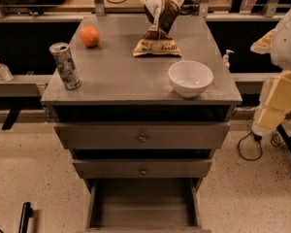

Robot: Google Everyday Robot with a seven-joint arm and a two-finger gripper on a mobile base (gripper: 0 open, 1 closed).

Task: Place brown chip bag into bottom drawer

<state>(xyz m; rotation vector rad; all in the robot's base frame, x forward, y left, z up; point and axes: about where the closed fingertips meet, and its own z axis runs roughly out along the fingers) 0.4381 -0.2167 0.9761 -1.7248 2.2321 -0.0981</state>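
Arm (283, 81) at the far right edge, white above and pale yellow below, off the desk's (121, 76) right side. Jaws level with the front half of the desk top. Wide open.

Nearest the jaws, left and about level: white bowl (190, 77) at the front right corner of the desk, upright, its smooth white inside and outer wall showing. Far below the jaws and to their left: bottom drawer (143, 203), pulled out toward the camera, plain grey floor on view between low side walls. Directly above it, two knobbed drawers (142, 138).

Left of the jaws and higher in the view: brown chip bag (157, 25) on the rear middle of the desk, well apart from the bottom drawer. Stands roughly on end, pinched at the waist. Long axis running front to back in the view, flared tan bottom edge toward the desk's front, crumpled dark top toward the rear. White label panel down the front with dark print near the base; too small to read.

Farther left from the jaws: orange (89, 36) at the rear left, and patterned drink can (65, 66) upright near the left edge, print not legible.
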